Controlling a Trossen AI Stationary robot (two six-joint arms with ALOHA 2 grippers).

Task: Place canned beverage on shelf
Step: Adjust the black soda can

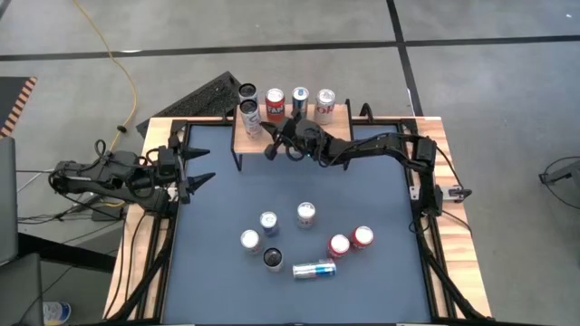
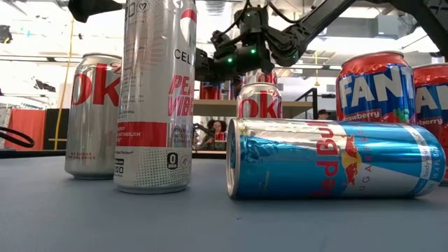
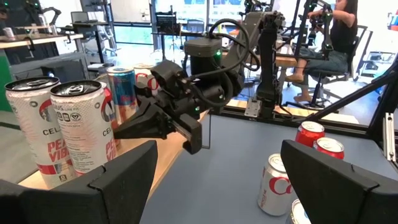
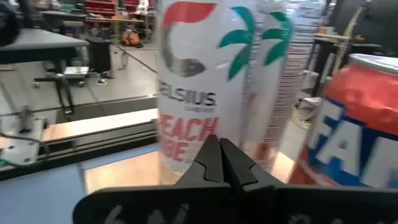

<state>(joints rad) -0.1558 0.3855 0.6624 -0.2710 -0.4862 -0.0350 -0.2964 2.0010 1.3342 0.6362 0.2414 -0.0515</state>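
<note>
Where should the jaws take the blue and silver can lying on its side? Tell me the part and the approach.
Grip the blue and silver can lying on its side across its round body at mid-length, coming straight down from above. Its long axis runs left-right on the dark table mat, so the jaws should close front-to-back.

We see the low light-wood shelf on thin black legs at the table's far edge, bearing two tall white Celsius cans at its left, then a red Fanta can, a blue-silver can and a silver-red Coke can. Just before it we find the closed right gripper; the open left gripper lies at the table's left edge. Nearer us on the dark blue mat stand six cans, and the blue-silver Red Bull can lies on its side in front.
</note>
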